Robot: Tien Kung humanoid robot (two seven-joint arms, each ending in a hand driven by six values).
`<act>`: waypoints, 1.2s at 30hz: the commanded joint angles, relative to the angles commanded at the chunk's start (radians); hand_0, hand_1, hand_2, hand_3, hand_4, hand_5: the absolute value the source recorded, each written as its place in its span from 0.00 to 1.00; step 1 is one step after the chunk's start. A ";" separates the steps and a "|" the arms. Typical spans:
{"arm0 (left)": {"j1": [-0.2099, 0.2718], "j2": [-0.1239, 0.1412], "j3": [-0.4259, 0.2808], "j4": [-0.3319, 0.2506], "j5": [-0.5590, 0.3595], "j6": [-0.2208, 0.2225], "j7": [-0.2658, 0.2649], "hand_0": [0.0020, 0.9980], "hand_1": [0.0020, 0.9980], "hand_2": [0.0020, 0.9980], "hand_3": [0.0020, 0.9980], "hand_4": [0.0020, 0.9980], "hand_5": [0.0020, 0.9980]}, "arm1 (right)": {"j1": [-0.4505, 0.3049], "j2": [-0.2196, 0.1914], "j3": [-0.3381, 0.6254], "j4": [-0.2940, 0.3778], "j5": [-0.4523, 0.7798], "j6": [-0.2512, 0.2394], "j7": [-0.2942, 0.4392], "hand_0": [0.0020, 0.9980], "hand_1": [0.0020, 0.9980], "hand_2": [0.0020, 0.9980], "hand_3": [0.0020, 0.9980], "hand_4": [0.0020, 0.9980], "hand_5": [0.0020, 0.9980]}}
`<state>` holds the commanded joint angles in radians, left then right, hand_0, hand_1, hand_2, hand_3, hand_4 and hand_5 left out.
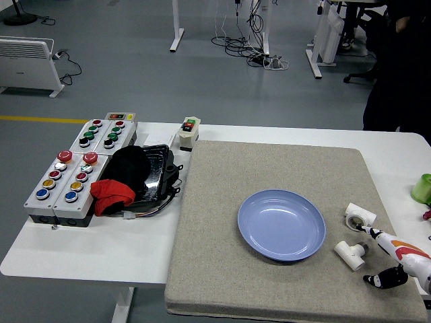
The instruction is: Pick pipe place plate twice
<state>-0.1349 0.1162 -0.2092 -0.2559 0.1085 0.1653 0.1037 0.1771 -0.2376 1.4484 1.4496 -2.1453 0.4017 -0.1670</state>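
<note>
Pipe pieces, two white fittings, lay on the grey mat [269,168] near its right edge, both outside the blue plate [281,224]: the nearer fitting [351,254] just left of my right hand [390,259], the far fitting [359,217] beyond it. My fingers were spread wide, holding nothing, the white finger's tip at the far fitting's ring. The nearer fitting's stem pointed toward my hand; bare mat lay around it.
</note>
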 joint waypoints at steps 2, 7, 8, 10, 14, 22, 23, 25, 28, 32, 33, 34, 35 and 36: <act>0.000 0.000 0.000 0.000 -0.002 0.000 -0.001 0.63 0.58 0.52 0.59 0.27 1.00 | 0.002 0.001 -0.003 0.002 0.010 -0.001 -0.003 0.92 0.89 0.98 0.96 0.83 0.30; 0.001 0.000 0.000 0.000 -0.001 0.000 -0.001 0.63 0.58 0.52 0.59 0.27 1.00 | 0.010 0.002 -0.008 0.010 0.023 0.002 -0.008 0.88 0.86 0.95 0.94 0.81 0.33; 0.000 0.000 0.000 0.000 -0.001 0.000 0.000 0.63 0.58 0.52 0.59 0.27 1.00 | 0.016 0.001 -0.011 0.008 0.028 0.004 -0.010 0.88 0.86 0.95 0.94 0.81 0.33; 0.000 0.000 0.000 0.000 0.000 0.000 0.000 0.63 0.58 0.52 0.59 0.27 1.00 | 0.020 0.002 -0.014 0.006 0.031 0.006 -0.012 0.88 0.86 0.95 0.94 0.81 0.33; -0.001 0.000 0.002 0.000 -0.004 0.000 -0.001 0.63 0.58 0.52 0.59 0.27 1.00 | 0.030 0.005 -0.018 -0.006 0.033 0.018 -0.018 0.85 0.82 0.90 0.92 0.81 0.34; 0.000 -0.001 0.002 0.000 -0.005 0.001 -0.001 0.63 0.58 0.52 0.59 0.27 1.00 | 0.051 0.015 -0.028 -0.029 0.031 0.043 -0.029 0.84 0.80 0.85 0.84 0.80 0.35; 0.000 0.000 0.001 0.000 -0.005 0.001 -0.001 0.63 0.58 0.52 0.59 0.27 1.00 | 0.055 0.018 -0.029 -0.032 0.030 0.042 -0.029 0.84 0.80 0.85 0.84 0.80 0.35; 0.001 0.000 0.001 0.000 -0.004 0.001 -0.001 0.63 0.58 0.52 0.59 0.27 1.00 | 0.059 0.022 -0.029 -0.036 0.030 0.040 -0.030 0.81 0.78 0.80 0.80 0.77 0.36; 0.001 0.000 0.000 0.000 -0.003 0.001 -0.001 0.63 0.58 0.52 0.59 0.27 1.00 | 0.063 0.026 -0.029 -0.040 0.032 0.035 -0.031 0.81 0.78 0.80 0.80 0.77 0.36; -0.001 -0.001 0.002 0.000 -0.005 0.001 -0.003 0.63 0.58 0.52 0.59 0.27 1.00 | 0.064 0.026 -0.025 -0.046 0.044 0.048 -0.035 0.74 0.70 0.71 0.76 0.74 0.38; -0.002 -0.001 0.003 0.000 -0.007 0.002 -0.003 0.63 0.58 0.52 0.59 0.27 1.00 | 0.064 0.026 -0.023 -0.048 0.046 0.048 -0.035 0.74 0.70 0.71 0.76 0.74 0.38; -0.002 -0.001 0.004 0.000 -0.008 0.002 -0.004 0.63 0.58 0.52 0.59 0.27 1.00 | 0.064 0.026 -0.022 -0.048 0.048 0.049 -0.035 0.74 0.70 0.71 0.76 0.74 0.38; -0.002 -0.001 0.004 0.000 -0.008 0.002 -0.004 0.63 0.58 0.52 0.59 0.27 1.00 | 0.065 0.027 -0.022 -0.049 0.049 0.048 -0.034 0.74 0.70 0.71 0.76 0.74 0.38; -0.002 -0.001 0.003 0.000 -0.007 0.002 -0.004 0.63 0.58 0.52 0.59 0.27 1.00 | 0.065 0.027 -0.021 -0.050 0.050 0.047 -0.033 0.64 0.64 0.65 0.74 0.72 0.38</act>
<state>-0.1372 0.1151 -0.2062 -0.2562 0.1016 0.1669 0.1000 0.2421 -0.2106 1.4274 1.4000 -2.0958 0.4489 -0.1997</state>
